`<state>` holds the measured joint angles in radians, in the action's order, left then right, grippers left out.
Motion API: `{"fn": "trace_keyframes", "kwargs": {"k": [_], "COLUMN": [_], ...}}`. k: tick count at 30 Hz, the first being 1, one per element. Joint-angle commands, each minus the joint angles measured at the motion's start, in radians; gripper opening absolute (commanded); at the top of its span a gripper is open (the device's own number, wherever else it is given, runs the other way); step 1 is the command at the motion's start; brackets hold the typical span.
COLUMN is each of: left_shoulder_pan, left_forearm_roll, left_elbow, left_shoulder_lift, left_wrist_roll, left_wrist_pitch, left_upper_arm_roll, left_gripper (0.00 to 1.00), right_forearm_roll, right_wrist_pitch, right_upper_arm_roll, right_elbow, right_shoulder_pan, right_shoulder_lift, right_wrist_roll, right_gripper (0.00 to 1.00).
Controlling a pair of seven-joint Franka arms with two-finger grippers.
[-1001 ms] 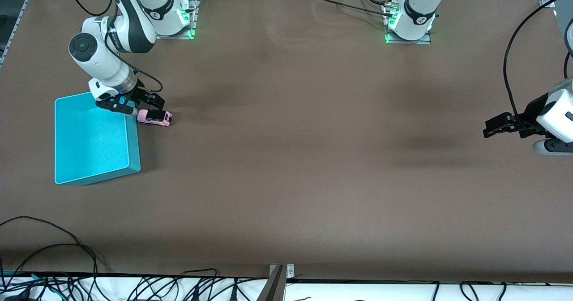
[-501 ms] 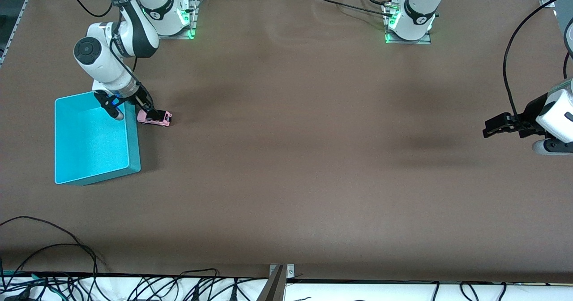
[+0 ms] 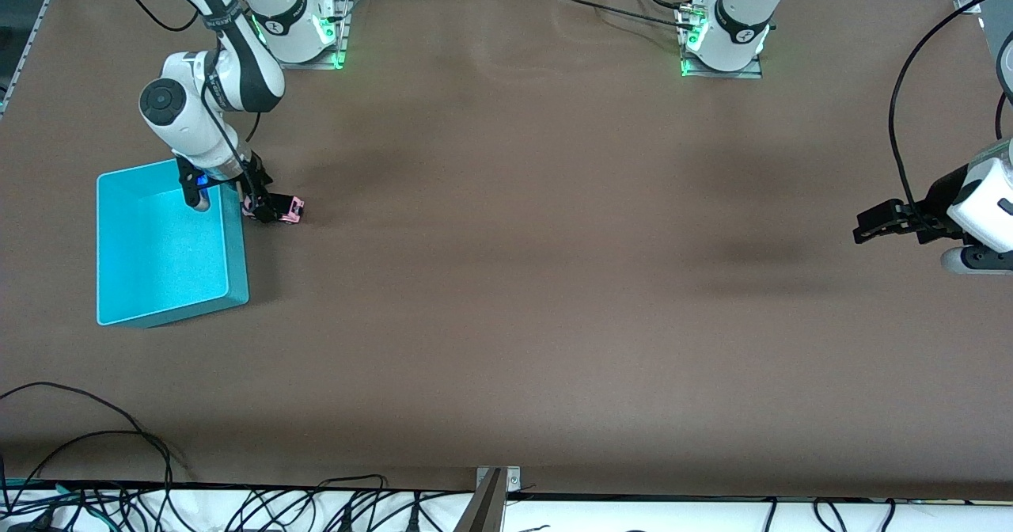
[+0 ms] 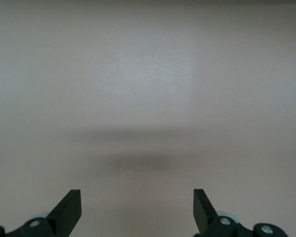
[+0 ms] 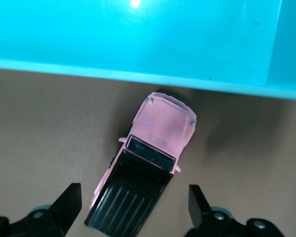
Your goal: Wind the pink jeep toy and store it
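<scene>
Pink against the brown tabletop, the pink jeep toy sat just beside the turquoise box, on the side of the box toward the left arm's end and outside it, so by my reading nothing had been stored yet. Whether it had been wound I could not tell. I had the right gripper low over the jeep, just beside the box's wall, with its fingers spread wide and grasping nothing. What was left, as I judged it, was to close on the toy, wind it and put it into the box.

The left gripper waited well away from the box at the left arm's end of the tabletop, its fingers released with only bare surface between them.

From the front view the arm's hand hid much of the toy and I could not judge the alignment. The right wrist view gave me that: the jeep lay tilted between the open fingers, pink bonnet toward the box's wall and close against it, black roof nearest the fingers.
</scene>
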<state>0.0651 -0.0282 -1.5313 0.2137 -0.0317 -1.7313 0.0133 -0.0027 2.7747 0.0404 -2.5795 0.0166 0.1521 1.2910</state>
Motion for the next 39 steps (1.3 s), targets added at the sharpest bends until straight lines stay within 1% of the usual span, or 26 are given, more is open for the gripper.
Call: {"fn": "trace_keyframes", "kwargs": {"k": [1, 4, 7, 8, 9, 10, 11, 12, 23, 30, 35, 39], "left_shoulder_pan": [-0.002, -0.002, -0.002, -0.002, -0.002, -0.002, -0.002, -0.002, -0.002, -0.002, -0.002, -0.002], "left_forearm_roll": [0.022, 0.022, 0.022, 0.022, 0.022, 0.022, 0.022, 0.022, 0.022, 0.022, 0.022, 0.022], "left_elbow": [-0.024, -0.024, -0.024, -0.024, -0.024, -0.024, -0.024, -0.024, -0.024, -0.024, -0.024, -0.024], "left_shoulder_lift": [-0.025, -0.025, -0.025, -0.025, -0.025, -0.025, -0.025, -0.025, -0.027, -0.025, -0.025, -0.025], "left_wrist_roll": [0.01, 0.01, 0.01, 0.01, 0.01, 0.01, 0.01, 0.01, 0.012, 0.012, 0.012, 0.012], "left_wrist_pitch": [0.002, 0.002, 0.002, 0.002, 0.002, 0.002, 0.002, 0.002, 0.002, 0.002, 0.002, 0.002], "left_upper_arm_roll": [0.004, 0.004, 0.004, 0.004, 0.004, 0.004, 0.004, 0.002, 0.004, 0.004, 0.004, 0.004], "left_gripper": [1.0, 1.0, 1.0, 1.0, 1.0, 1.0, 1.0, 1.0, 1.0, 1.0, 1.0, 1.0], "right_forearm_roll": [0.015, 0.015, 0.013, 0.013, 0.013, 0.015, 0.015, 0.013, 0.006, 0.006, 0.006, 0.007], "right_wrist_pitch": [0.054, 0.071, 0.071, 0.071, 0.069, 0.066, 0.066, 0.066, 0.028, -0.01, -0.069, -0.075], "right_upper_arm_roll": [0.003, 0.003, 0.003, 0.003, 0.003, 0.003, 0.003, 0.003, 0.004, 0.009, 0.059, 0.081], "right_elbow": [-0.007, -0.007, -0.007, -0.007, -0.005, -0.004, -0.004, -0.005, 0.002, 0.013, 0.038, 0.041], "right_shoulder_pan": [-0.009, -0.009, -0.009, -0.01, -0.01, -0.012, -0.012, -0.012, -0.012, -0.012, -0.012, -0.012], "right_shoulder_lift": [0.036, 0.061, 0.061, 0.058, 0.058, 0.058, 0.058, 0.057, -0.008, -0.063, -0.098, -0.127], "right_wrist_roll": [0.048, 0.048, 0.048, 0.048, 0.048, 0.05, 0.048, 0.048, 0.015, -0.099, -0.104, -0.157], "right_gripper": [0.96, 0.95, 0.93, 0.86, 0.73, 0.32, 0.05, 0.0, 0.0, 0.0, 0.0, 0.0]}}
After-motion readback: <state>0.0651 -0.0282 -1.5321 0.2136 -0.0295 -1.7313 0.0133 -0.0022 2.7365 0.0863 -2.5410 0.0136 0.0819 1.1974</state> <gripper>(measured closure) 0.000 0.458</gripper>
